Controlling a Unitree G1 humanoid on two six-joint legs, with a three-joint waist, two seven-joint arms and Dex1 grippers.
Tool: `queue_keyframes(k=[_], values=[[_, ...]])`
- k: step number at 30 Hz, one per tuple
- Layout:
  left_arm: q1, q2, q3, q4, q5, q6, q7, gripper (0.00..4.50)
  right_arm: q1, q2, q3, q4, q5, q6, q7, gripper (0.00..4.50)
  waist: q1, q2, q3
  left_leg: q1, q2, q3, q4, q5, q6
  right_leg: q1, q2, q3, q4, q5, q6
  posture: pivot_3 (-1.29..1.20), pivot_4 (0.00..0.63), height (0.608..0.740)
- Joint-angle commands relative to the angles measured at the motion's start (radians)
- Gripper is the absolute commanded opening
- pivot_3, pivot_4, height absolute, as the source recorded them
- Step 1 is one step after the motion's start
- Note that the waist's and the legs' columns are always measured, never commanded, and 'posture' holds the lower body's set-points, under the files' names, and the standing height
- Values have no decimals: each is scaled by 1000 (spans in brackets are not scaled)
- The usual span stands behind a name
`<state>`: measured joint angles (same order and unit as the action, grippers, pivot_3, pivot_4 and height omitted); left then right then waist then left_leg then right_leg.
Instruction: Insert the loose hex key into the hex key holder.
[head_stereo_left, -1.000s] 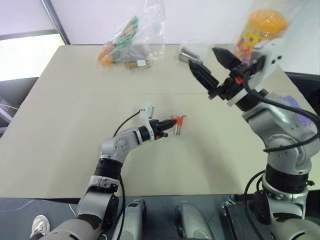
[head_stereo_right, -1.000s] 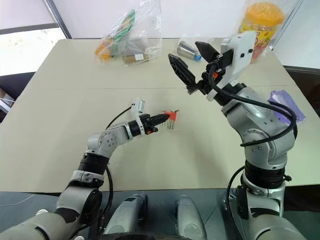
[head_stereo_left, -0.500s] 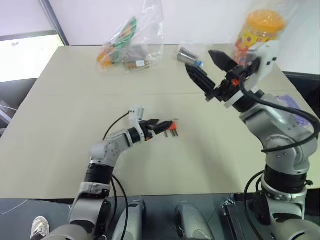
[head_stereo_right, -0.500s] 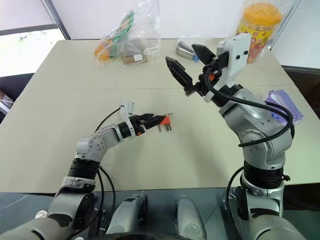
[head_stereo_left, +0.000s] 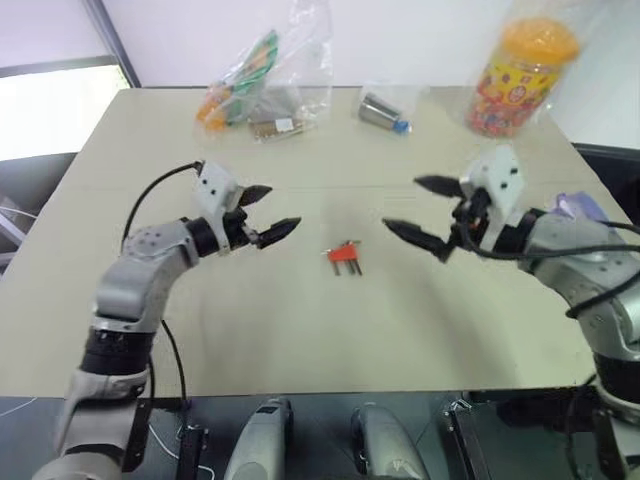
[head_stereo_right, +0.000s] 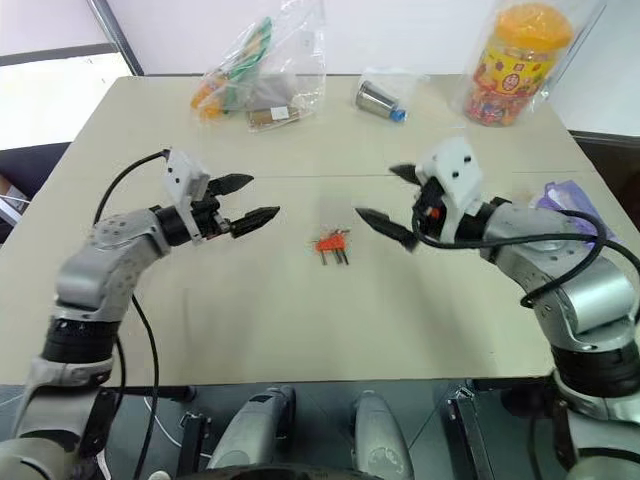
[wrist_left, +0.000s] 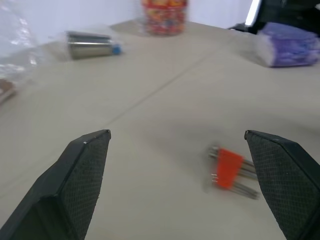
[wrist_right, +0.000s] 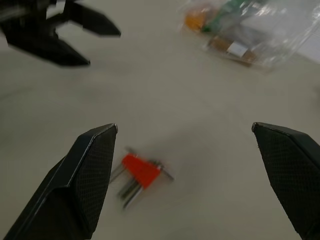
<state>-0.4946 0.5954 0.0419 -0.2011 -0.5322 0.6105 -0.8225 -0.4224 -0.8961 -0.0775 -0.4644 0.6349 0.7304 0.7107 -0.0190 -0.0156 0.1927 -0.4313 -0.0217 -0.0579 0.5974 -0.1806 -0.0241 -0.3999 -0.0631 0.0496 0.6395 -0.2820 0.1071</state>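
While both sets of jaws stand wide with nothing between them, I have the left gripper (head_stereo_left: 270, 211) and the right gripper (head_stereo_left: 420, 212) hanging above the desk (head_stereo_left: 300, 320), facing each other from either side of the hex key holder (head_stereo_left: 343, 256). That orange-red block lies flat on the desk between them, nearer me than both, with thin metal keys sticking out of it toward me; I cannot pick out the loose hex key as a separate piece. Bare desk surrounds the holder on all sides, giving room to come in from left, right or the near edge. Along the far edge, well apart, sit a clear plastic bag (head_stereo_left: 262, 90) of odds and ends, a small metal cylinder (head_stereo_left: 380, 110) and an orange-lidded jar (head_stereo_left: 520, 75). A purple plastic packet lies at the right edge.
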Motion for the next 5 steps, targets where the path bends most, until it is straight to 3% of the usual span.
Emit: queue_keyframes(k=[1, 5], values=[[43, 118, 94, -155, -154, 146, -77, 4486, 38, -95, -41, -53, 15, -24, 143, 4500, -1, 0, 0, 0, 1, 0, 0, 0, 0, 0, 1, 0, 0, 0, 0, 0, 150, 740], [92, 211, 164, -235, -278, 260, -91, 4486, 74, -156, -40, -42, -25, -67, 219, 4500, 3, 0, 0, 1, 2, -1, 0, 0, 0, 0, 1, -1, 1, 0, -1, 0, 150, 740]])
